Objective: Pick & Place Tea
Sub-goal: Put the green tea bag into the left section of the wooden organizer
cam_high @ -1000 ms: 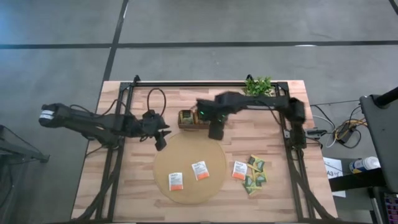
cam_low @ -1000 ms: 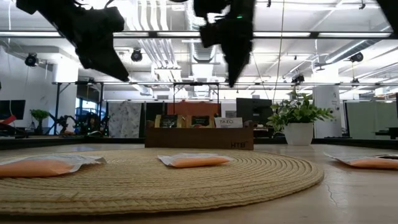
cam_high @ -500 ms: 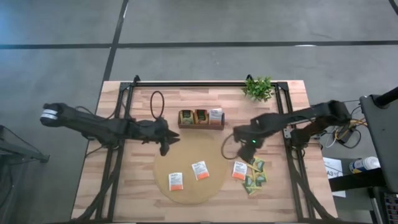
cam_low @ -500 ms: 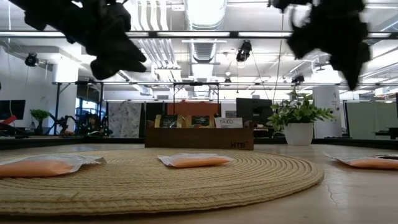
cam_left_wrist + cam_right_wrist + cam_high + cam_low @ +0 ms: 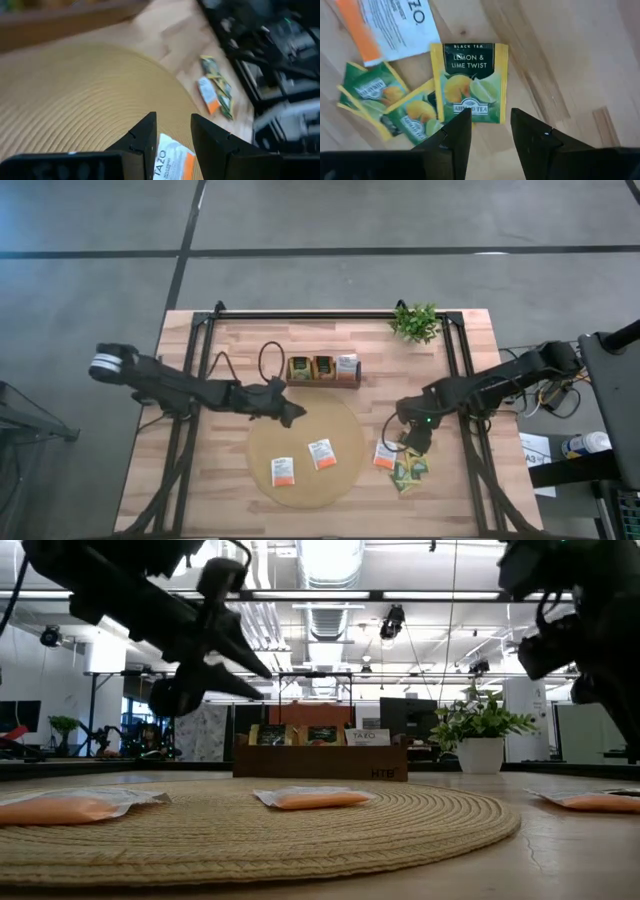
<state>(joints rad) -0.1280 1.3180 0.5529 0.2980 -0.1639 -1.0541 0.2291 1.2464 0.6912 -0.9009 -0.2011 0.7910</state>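
From above, the left gripper [image 5: 291, 412] hangs over the far rim of the round woven mat [image 5: 345, 420], just in front of the dark three-compartment tray [image 5: 322, 370] at the middle of the tabletop's far side. Two white-and-orange sachets [image 5: 321, 453] lie flat on the mat's near half. The right gripper [image 5: 415, 442] hangs over the heap of yellow-green sachets [image 5: 409, 468] off the mat's right rim, toward the tabletop's near right corner, beside a third white-and-orange sachet [image 5: 384, 455]. A small potted plant [image 5: 416, 321] stands at the far edge.

At table height, the tray reads "HTB" on its front wall, and one card in it [image 5: 366, 737] reads "TAZO".

The left wrist view shows its fingers [image 5: 145, 137] parted and empty above a sachet printed "TAZO" [image 5: 170, 162].

The right wrist view shows its fingers [image 5: 456, 135] parted, holding nothing, over a yellow sachet [image 5: 469, 82] reading "BLACK TEA", "LEMON & LIME TWIST", "AHMAD TEA"; its lettering runs along the fingers' line, its long axis across it.
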